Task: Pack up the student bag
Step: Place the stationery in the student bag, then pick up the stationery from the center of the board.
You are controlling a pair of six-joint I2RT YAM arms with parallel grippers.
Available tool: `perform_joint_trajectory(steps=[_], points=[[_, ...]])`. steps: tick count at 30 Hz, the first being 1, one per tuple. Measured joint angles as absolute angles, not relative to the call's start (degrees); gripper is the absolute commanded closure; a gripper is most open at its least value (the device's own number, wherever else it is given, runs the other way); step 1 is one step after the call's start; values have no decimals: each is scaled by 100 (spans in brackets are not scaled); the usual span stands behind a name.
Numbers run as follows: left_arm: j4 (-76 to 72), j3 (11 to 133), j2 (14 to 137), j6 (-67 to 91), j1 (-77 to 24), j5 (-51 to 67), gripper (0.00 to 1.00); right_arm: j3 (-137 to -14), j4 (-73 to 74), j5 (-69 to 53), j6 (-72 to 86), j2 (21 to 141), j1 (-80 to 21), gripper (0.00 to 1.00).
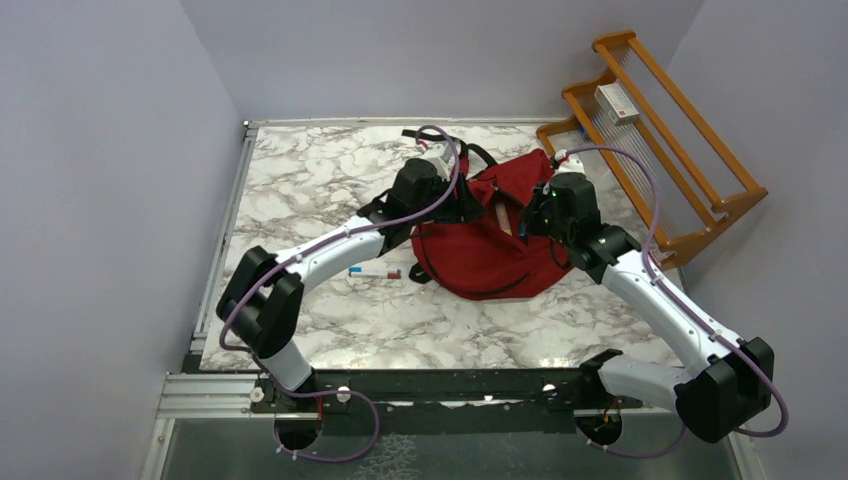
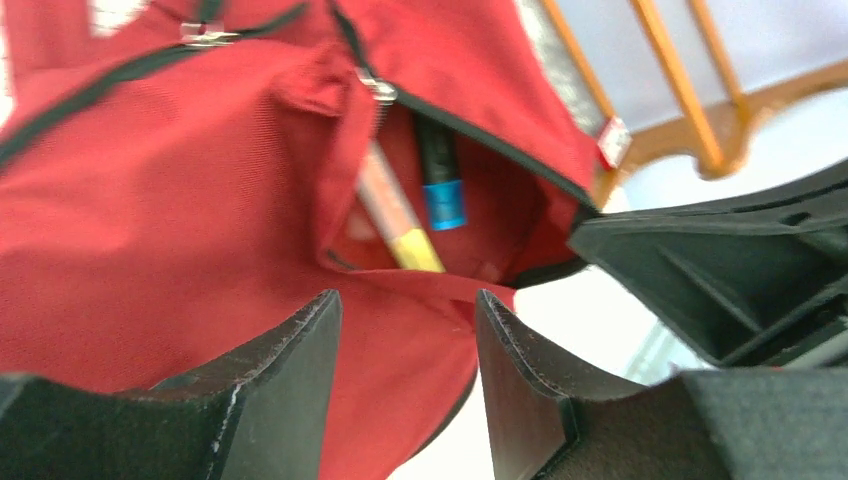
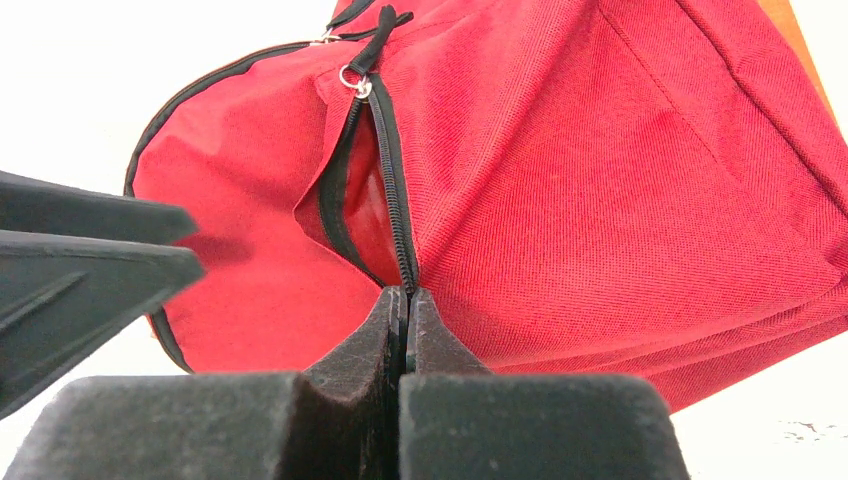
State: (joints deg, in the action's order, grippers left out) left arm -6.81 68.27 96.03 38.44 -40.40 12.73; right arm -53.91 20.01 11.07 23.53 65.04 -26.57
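The student bag (image 1: 490, 255), a red backpack with black zips, lies in the middle of the marble table. Its front pocket (image 2: 470, 215) gapes open, and inside it I see a blue-capped pen (image 2: 441, 195) and a pencil with a yellow end (image 2: 398, 222). My left gripper (image 2: 408, 300) hovers open just before the pocket mouth, with red fabric behind its jaws and nothing clamped. My right gripper (image 3: 405, 292) is shut on the zip edge of the pocket (image 3: 392, 200) and holds it up. From above, the left gripper (image 1: 468, 205) and right gripper (image 1: 532, 215) meet over the bag.
A marker with red and blue ends (image 1: 375, 272) lies on the table (image 1: 300, 190) left of the bag. A wooden rack (image 1: 700, 170) stands at the back right with a small white box (image 1: 617, 103) on it. Grey walls close in both sides.
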Motion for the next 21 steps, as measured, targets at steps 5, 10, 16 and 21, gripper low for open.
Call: perform_joint_trajectory(steps=[5,10,16,21], points=[[-23,6377,8864,3568,-3968,172,48,-5391,2001,1105,2351,6506,-2657,100],[554,5610,8154,3723,-3817,-681,47,-5376,1997,1105,2351,6508,-2657,99],[1236,4672,7518,4622,-3597,-1208,40,-5286,1977,1105,2353,6512,-2657,100],[1634,4064,7426,5518,-3304,-1229,42,-5284,1977,1098,2353,6521,-2657,100]])
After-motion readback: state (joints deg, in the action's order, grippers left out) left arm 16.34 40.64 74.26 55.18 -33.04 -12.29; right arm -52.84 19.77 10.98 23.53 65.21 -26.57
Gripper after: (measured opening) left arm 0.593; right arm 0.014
